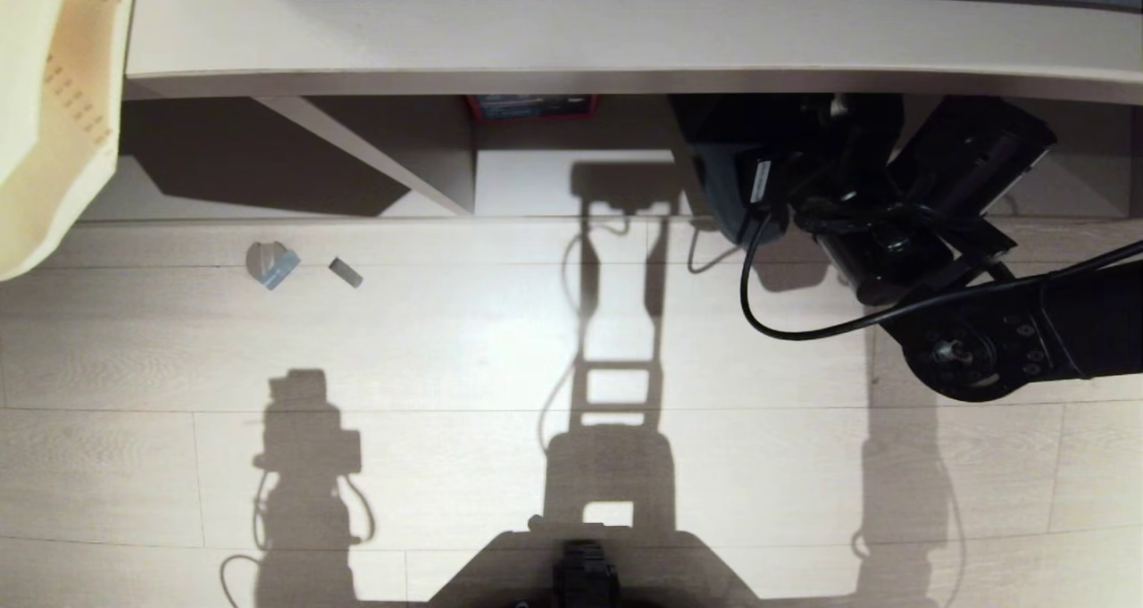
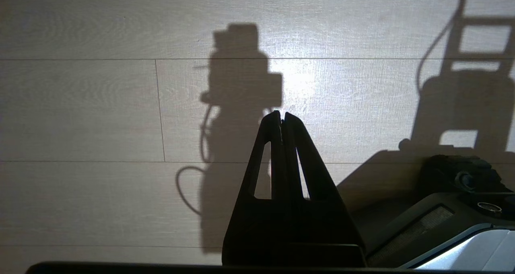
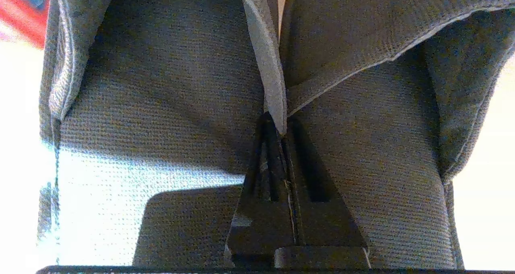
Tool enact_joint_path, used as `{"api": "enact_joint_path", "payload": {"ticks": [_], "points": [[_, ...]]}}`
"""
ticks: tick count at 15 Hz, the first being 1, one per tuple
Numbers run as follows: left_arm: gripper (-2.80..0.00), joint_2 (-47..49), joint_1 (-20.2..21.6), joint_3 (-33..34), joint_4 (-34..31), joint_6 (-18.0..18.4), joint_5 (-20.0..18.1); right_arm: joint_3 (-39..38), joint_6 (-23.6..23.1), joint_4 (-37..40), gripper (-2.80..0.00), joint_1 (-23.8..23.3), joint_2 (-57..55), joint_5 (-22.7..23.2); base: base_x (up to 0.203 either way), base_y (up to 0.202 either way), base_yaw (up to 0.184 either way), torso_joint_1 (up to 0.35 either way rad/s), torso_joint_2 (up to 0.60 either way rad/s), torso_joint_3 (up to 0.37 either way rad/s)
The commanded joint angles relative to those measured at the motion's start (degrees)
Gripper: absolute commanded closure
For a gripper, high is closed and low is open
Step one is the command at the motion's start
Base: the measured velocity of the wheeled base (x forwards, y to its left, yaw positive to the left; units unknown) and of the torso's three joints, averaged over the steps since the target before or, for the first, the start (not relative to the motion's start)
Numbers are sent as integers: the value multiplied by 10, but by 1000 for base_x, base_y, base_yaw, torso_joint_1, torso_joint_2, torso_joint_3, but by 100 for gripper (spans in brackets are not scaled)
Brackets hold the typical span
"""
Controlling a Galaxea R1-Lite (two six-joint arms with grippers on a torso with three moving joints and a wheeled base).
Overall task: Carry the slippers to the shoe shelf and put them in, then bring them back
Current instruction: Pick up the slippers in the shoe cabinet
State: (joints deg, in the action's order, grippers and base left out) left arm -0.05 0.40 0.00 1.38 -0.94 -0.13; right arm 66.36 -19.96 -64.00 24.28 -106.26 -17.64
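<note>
Presently, the slippers [image 3: 169, 85] are held pinched together at their inner edges by the right gripper [image 3: 281, 125], whose jaws are closed on the grey fabric. In the head view the right gripper [image 1: 768, 206] is seen at the mouth of the shoe shelf [image 1: 571, 184], the slippers [image 1: 723, 188] partly inside. The left gripper [image 2: 281, 115] is closed on nothing above the wooden floor [image 2: 80, 105].
</note>
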Motion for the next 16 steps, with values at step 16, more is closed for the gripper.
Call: {"api": "enact_joint_path", "payload": {"ticks": [16], "points": [[0,0,0,4,0,1,0,-301,2,-4,0,81,198,10,0,0,0,0,0,0]]}}
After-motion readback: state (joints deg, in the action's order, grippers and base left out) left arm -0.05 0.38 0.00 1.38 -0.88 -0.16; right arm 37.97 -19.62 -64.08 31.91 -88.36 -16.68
